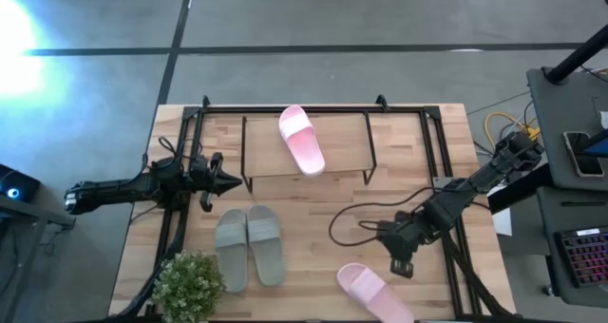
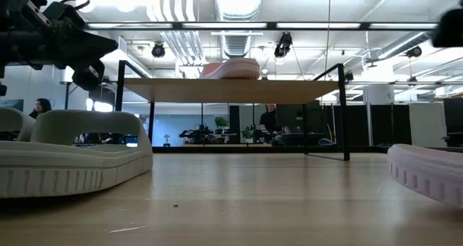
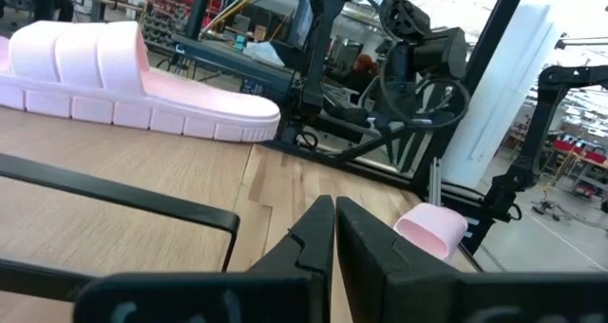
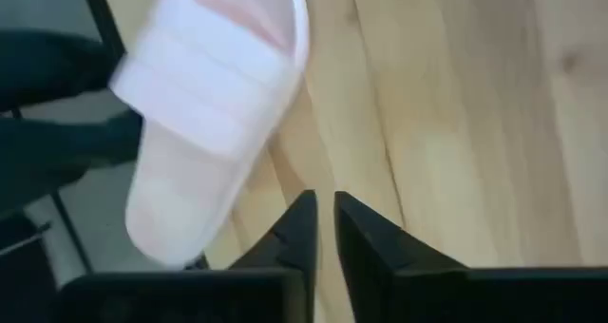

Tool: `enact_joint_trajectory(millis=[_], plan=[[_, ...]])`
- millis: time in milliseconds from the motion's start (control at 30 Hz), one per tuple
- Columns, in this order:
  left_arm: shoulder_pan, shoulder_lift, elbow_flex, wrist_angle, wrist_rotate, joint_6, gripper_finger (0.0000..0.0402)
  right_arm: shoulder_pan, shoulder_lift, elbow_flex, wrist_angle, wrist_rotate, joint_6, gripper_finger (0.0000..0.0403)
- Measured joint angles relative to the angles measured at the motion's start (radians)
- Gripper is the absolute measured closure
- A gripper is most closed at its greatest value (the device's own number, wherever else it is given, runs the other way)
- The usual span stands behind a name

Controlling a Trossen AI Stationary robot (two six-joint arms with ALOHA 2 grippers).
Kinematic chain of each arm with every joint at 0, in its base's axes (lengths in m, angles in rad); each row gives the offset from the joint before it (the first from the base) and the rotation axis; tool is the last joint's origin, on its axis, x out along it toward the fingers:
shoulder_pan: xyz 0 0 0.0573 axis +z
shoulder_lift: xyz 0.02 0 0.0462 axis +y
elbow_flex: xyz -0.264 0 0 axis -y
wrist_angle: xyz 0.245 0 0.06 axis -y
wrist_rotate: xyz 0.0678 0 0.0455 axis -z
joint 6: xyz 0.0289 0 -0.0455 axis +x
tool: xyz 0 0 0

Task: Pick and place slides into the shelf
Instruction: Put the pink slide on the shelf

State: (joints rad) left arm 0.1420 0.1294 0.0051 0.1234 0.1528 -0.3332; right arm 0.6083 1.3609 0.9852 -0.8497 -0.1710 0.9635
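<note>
One pale pink slide [image 1: 301, 140] lies sole-down on the shelf's [image 1: 275, 157] wooden top board; it also shows in the left wrist view [image 3: 123, 76] and the low view [image 2: 231, 69]. The other pink slide [image 1: 373, 290] lies on the table near its near edge, right of middle [image 4: 209, 104]. The grey-green pair [image 1: 249, 247] lies side by side on the table in front of the shelf. My left gripper [image 1: 233, 181] is shut and hovers at the shelf's left end [image 3: 334, 218]. My right gripper [image 1: 402, 264] is shut, just right of the second pink slide [image 4: 323, 218], touching nothing.
A large black tube frame [image 1: 199, 114] borders the table's far, left and right sides. A potted plant [image 1: 188, 283] stands at the near left corner. A black cable [image 1: 351, 223] loops on the table by the right arm. Bare wood lies between the grey-green pair and the pink slide.
</note>
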Motion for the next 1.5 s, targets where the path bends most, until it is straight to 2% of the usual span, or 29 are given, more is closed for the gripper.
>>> enact_joint_trajectory(millis=[133, 267, 333, 500, 700, 767, 1000, 1100, 1233, 1367, 1500], plan=[[0.0, 0.0, 0.0, 0.0, 0.0, 0.0, 0.0401, 0.006, 0.0, -0.02, 0.004, -0.027, 0.063, 0.0311], [0.0, 0.0, 0.0, 0.0, 0.0, 0.0, 0.0401, 0.048, 0.0, -0.027, 0.117, -0.008, 0.234, 0.025], [0.0, 0.001, 0.0, -0.001, 0.0, 0.0, 0.0401, 0.085, 0.0, -0.027, 0.185, 0.037, 0.335, 0.0223], [0.0, 0.0, 0.0, -0.001, 0.0, 0.0, 0.0401, 0.232, 0.0, -0.027, 0.308, 0.374, 0.544, 0.0185], [0.0, 0.0, 0.0, 0.0, 0.0, 0.0, 0.0401, 0.395, 0.001, -0.042, 0.302, 0.786, 1.121, 0.0179], [0.0, 0.001, 0.0, -0.001, 0.0, 0.0, 0.0401, 0.434, 0.002, -0.058, 0.307, 0.882, 1.267, 0.0179], [0.0, 0.0, 0.0, 0.0, 0.0, 0.0, 0.0401, 0.442, 0.022, -0.06, 0.41, 0.846, 1.265, 0.0179], [0.0, 0.0, 0.0, 0.0, 0.0, 0.0, 0.0401, 0.444, 0.059, -0.06, 0.469, 0.77, 1.271, 0.0179], [0.0, 0.0, 0.0, -0.001, 0.0, 0.0, 0.0401, 0.445, 0.165, -0.06, 0.598, 0.688, 1.281, 0.0179], [0.0, 0.0, 0.0, -0.001, 0.0, 0.0, 0.0401, 0.445, 0.268, -0.06, 0.766, 0.688, 1.281, 0.0179], [0.0, 0.0, 0.0, 0.0, 0.0, 0.0, 0.0401, 0.445, 0.332, -0.06, 0.788, 0.688, 1.296, 0.0179]])
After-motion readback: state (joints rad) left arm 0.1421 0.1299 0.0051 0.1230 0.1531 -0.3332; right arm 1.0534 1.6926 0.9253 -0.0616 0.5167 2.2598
